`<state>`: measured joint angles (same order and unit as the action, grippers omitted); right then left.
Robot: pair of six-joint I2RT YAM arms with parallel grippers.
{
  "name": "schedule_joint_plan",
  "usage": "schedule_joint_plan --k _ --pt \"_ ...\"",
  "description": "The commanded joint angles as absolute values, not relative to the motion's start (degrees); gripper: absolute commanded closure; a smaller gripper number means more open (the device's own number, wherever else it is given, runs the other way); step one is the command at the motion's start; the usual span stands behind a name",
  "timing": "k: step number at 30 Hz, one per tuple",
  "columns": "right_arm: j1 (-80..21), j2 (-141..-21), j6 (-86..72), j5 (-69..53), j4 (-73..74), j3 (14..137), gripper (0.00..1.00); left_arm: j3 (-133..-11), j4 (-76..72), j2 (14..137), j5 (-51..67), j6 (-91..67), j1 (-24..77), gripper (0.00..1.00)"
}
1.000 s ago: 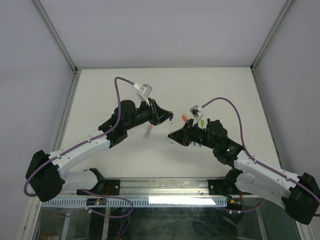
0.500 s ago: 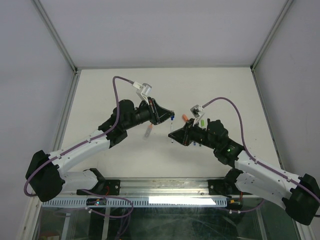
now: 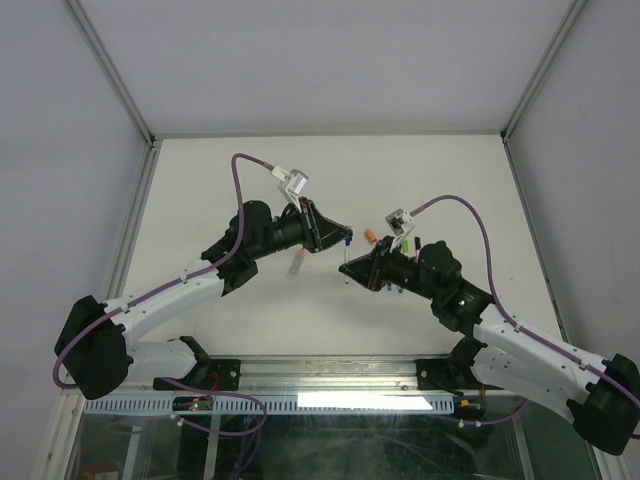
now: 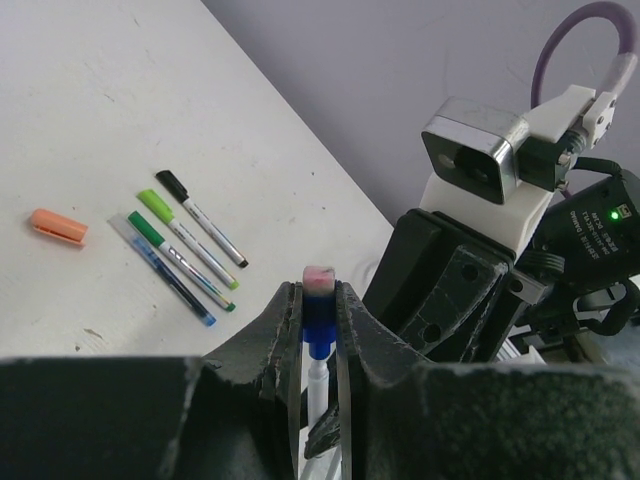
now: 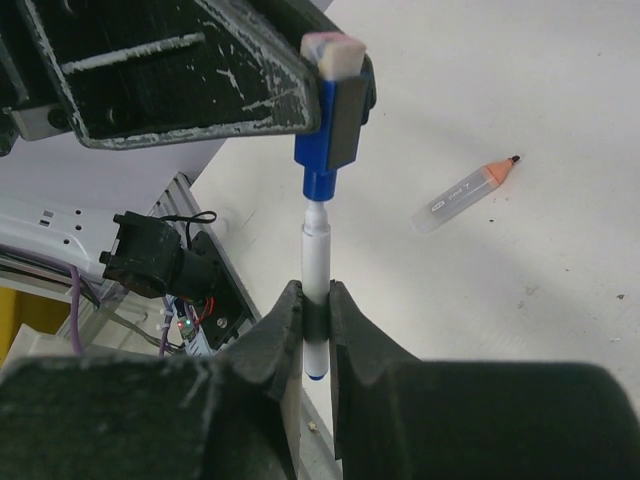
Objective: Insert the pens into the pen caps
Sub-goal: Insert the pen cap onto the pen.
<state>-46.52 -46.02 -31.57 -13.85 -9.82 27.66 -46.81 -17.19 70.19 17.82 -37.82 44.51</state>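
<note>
My right tool (image 5: pixel 316 296) clamps the pen (image 5: pixel 316 245), my left tool (image 4: pixel 318 296) the blue cap (image 5: pixel 328 120) — axes in line, tip at the cap's mouth.

Blue cap (image 5: pixel 330 115), pink-topped, upright; white pen (image 5: pixel 316 290) in line beneath, tip at its mouth. Orange cap (image 4: pixel 58 225) lies near four parallel pens (image 4: pixel 180 259). Orange-tipped pen (image 5: pixel 468 195) lies apart.
</note>
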Motion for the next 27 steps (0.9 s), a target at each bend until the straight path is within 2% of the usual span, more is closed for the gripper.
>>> schedule_joint_plan --k 1,24,25,27 --pt "-46.40 -44.47 -31.10 -12.38 -11.48 29.57 1.00 -46.20 -21.79 70.16 20.08 -38.72 44.08 1.00" --pt "-46.36 -42.64 -32.88 -3.57 -12.20 28.59 1.00 -45.84 -23.90 73.01 22.90 -40.58 44.00 1.00" --pt "-46.33 -42.37 -32.81 -3.26 -12.19 28.49 1.00 -46.02 -23.55 73.02 22.77 -40.25 44.01 0.98" --pt "-46.34 -42.06 -32.51 -2.99 -12.12 28.39 1.00 -46.35 -22.59 73.04 22.45 -39.80 44.11 0.85"
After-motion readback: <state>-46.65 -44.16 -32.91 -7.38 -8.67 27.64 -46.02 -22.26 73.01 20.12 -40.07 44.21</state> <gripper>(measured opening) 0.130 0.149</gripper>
